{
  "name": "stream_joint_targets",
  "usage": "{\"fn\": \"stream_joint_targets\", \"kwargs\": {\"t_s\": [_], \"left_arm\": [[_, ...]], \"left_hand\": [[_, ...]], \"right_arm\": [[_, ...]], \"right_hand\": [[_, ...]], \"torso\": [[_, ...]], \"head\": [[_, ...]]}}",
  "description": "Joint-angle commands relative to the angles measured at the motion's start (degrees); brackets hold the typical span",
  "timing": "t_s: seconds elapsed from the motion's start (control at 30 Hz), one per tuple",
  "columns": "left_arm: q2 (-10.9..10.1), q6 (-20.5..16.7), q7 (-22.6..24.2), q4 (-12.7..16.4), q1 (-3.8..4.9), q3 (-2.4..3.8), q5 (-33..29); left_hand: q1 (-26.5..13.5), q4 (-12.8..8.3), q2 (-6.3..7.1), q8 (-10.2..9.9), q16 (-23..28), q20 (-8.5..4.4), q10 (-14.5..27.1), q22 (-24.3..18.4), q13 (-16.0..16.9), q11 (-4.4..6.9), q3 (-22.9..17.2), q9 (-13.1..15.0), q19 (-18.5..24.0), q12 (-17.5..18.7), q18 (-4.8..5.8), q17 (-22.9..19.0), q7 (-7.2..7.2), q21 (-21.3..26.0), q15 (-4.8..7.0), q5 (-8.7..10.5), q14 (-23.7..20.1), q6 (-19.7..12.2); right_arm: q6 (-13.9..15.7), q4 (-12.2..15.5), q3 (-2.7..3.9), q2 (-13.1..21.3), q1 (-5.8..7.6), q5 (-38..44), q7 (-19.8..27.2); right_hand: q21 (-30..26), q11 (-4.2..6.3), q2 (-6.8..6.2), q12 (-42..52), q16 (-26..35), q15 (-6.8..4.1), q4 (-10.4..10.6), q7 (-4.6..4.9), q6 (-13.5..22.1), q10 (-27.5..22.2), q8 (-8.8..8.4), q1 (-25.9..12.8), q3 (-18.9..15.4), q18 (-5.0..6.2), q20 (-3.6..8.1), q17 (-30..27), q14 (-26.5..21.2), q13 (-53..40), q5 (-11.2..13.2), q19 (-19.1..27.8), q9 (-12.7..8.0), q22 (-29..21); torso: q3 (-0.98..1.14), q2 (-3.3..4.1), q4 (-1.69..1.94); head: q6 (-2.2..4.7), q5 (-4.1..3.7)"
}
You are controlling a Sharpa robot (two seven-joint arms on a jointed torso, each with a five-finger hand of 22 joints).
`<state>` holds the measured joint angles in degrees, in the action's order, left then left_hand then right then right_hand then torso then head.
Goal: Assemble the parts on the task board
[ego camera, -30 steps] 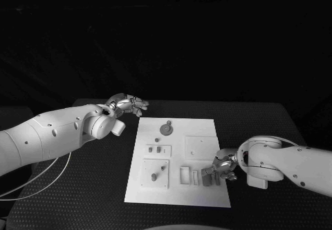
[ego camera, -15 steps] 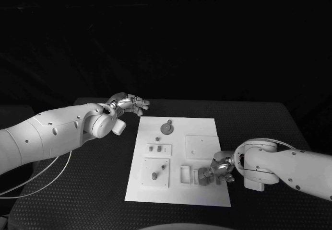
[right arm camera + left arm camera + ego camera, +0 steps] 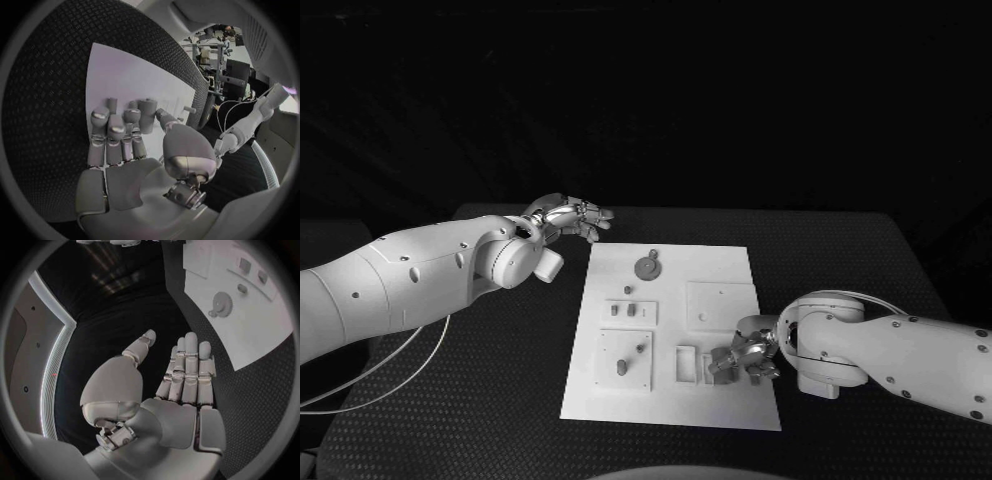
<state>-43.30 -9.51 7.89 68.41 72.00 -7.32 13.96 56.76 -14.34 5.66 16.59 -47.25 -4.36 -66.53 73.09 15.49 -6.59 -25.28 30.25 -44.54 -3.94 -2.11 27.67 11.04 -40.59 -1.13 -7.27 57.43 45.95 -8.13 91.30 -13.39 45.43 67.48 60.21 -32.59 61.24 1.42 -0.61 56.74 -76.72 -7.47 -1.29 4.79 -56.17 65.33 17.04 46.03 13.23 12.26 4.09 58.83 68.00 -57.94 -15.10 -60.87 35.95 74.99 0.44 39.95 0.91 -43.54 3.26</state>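
The white task board [image 3: 733, 262] lies in the middle of the table. A round disc part [image 3: 648, 266] sits at its far end, and small parts [image 3: 622, 311] and pegs [image 3: 620, 369] stand on its left half. My right hand [image 3: 741, 358] is low over the board's near right area, fingers stretched forward over small upright parts [image 3: 111, 103] there. A grey block shows between its thumb and fingers, and the hand hides the pieces under it. My left hand [image 3: 568, 217] hovers off the board's far left corner, fingers straight and thumb apart, holding nothing. The left wrist view shows the disc part [image 3: 222, 303] on the board [image 3: 250, 335].
A square recess [image 3: 721, 303] and narrow upright slots [image 3: 685, 363] lie on the board beside my right hand. Black textured table [image 3: 502, 370] surrounds the board on all sides, and its far edge runs behind my left hand.
My right hand has moved slightly left over the board's near right area. The left hand has not moved.
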Motion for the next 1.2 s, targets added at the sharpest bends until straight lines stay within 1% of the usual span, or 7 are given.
{"fn": "stream_joint_targets", "kwargs": {"t_s": [0.03, 0.37, 0.67, 0.77, 0.87, 1.0, 1.2], "left_arm": [[0.0, 0.9, 0.2, 0.1, 0.03, 0.04, -0.2], [0.0, 0.9, 0.1, 0.2, 0.03, 0.04, -0.2], [0.0, 1.1, -0.1, 0.2, 0.04, 0.03, -0.2], [0.0, 1.0, -0.1, 0.2, 0.04, 0.03, -0.2], [0.0, 0.9, -0.1, 0.2, 0.04, 0.02, -0.2], [0.0, 1.0, -0.2, 0.2, 0.04, 0.02, -0.2], [0.0, 1.0, -0.2, 0.2, 0.04, 0.02, -0.2]], "left_hand": [[-0.4, 0.3, 0.00, 0.3, 0.3, -0.01, -0.2, 0.1, -0.1, -0.42, 0.1, -0.1, -0.5, -0.1, -1.02, 0.1, 0.02, 0.4, -0.16, 0.33, 0.2, -0.4], [-0.5, 0.4, -0.01, 0.3, 0.3, -0.02, -0.2, 0.1, -0.1, -0.43, 0.1, -0.1, -0.6, -0.1, -1.03, 0.1, 0.02, 0.4, -0.16, 0.43, 0.2, -0.4], [-0.6, 0.5, -0.01, 0.3, 0.4, -0.02, -0.1, 0.1, -0.1, -0.42, 0.1, -0.1, -0.6, -0.1, -1.04, 0.1, 0.02, 0.4, -0.15, 0.47, 0.2, -0.4], [-0.6, 0.5, -0.01, 0.3, 0.4, -0.02, -0.2, 0.1, -0.1, -0.42, 0.1, -0.1, -0.6, -0.1, -1.04, 0.2, 0.02, 0.4, -0.15, 0.48, 0.2, -0.4], [-0.6, 0.5, 0.00, 0.3, 0.4, -0.02, -0.2, 0.1, -0.1, -0.42, 0.1, -0.1, -0.6, -0.1, -1.04, 0.2, 0.02, 0.4, -0.15, 0.49, 0.2, -0.4], [-0.6, 0.5, 0.01, 0.3, 0.4, -0.02, -0.1, 0.1, -0.1, -0.42, 0.2, -0.1, -0.6, -0.1, -1.05, 0.2, 0.02, 0.4, -0.15, 0.50, 0.2, -0.4], [-0.7, 0.6, 0.02, 0.3, 0.4, -0.02, -0.1, 0.1, -0.1, -0.42, 0.2, -0.1, -0.6, -0.1, -1.05, 0.2, 0.02, 0.5, -0.15, 0.51, 0.2, -0.5]], "right_arm": [[1.0, -0.2, -0.36, -0.2, -0.49, 1.8, -0.5], [0.7, -0.5, -0.36, -0.6, -0.49, 1.8, -0.5], [1.3, -0.4, -0.36, -0.4, -0.49, 0.8, -0.2], [1.8, -0.4, -0.36, -0.3, -0.48, -1.0, -0.1], [2.1, -0.3, -0.36, -0.4, -0.48, -1.5, 0.0], [2.9, -0.3, -0.35, -0.1, -0.48, -3.8, 0.1], [4.0, 0.6, -0.33, 0.9, -0.20, -5.8, 0.4]], "right_hand": [[0.3, -0.10, 0.15, 0.3, 0.3, 0.13, -0.4, 0.32, -0.2, 0.4, -0.73, 0.6, -0.1, 2.74, 0.19, 0.1, 0.5, 0.1, -0.3, -0.2, -0.4, 0.5], [0.4, -0.13, 0.50, 0.5, 0.6, 0.16, -1.3, 0.35, -0.5, 0.4, -1.15, 1.1, -0.5, 2.74, -0.03, 0.5, 0.7, 0.5, -2.5, -0.2, -0.5, 0.4], [0.6, -0.31, 1.61, 0.9, 1.3, 0.34, -4.8, 0.51, -0.8, 0.2, -1.90, 2.6, 2.0, 2.74, -0.53, 1.2, 1.0, 1.2, -10.0, -0.4, -0.6, 0.2], [-0.1, -0.43, -8.37, 1.0, 2.0, 1.03, 0.5, -0.23, -1.5, 0.4, -2.23, 5.5, 28.0, 2.53, -0.63, 1.6, 1.3, 2.0, 7.4, -0.9, -0.5, -0.7], [1.4, -0.60, -9.38, 1.7, 2.1, 0.74, -0.5, 0.79, -1.6, 0.6, -2.43, 1.4, 35.8, 2.74, -1.48, 2.0, 2.2, 2.4, 4.6, -2.1, -0.3, -0.2], [1.7, -0.66, -9.36, 2.1, 2.5, 0.73, -3.2, 0.86, -1.5, 0.5, -2.44, -1.2, 37.0, 2.74, -1.62, 2.3, 2.5, 2.7, 1.2, -2.3, 0.1, -0.3], [1.8, -0.65, -9.66, 2.2, 2.7, 0.74, -3.8, 0.85, -1.6, 0.6, -2.45, -2.7, 37.0, 2.74, -1.68, 2.4, 2.6, 3.0, 1.1, -2.4, 0.3, -0.4]], "torso": [[-0.05, -0.02, 0.05], [-0.11, -0.01, 0.13], [-0.14, -0.03, 0.10], [-0.11, -0.04, 0.07], [-0.11, -0.04, 0.05], [-0.09, -0.01, 0.06], [-0.07, -0.03, 0.06]], "head": [[-0.19, 0.07], [-0.26, 0.19], [-0.44, 0.29], [-0.46, 0.33], [-0.48, 0.36], [-0.45, 0.42], [-0.45, 0.47]]}}
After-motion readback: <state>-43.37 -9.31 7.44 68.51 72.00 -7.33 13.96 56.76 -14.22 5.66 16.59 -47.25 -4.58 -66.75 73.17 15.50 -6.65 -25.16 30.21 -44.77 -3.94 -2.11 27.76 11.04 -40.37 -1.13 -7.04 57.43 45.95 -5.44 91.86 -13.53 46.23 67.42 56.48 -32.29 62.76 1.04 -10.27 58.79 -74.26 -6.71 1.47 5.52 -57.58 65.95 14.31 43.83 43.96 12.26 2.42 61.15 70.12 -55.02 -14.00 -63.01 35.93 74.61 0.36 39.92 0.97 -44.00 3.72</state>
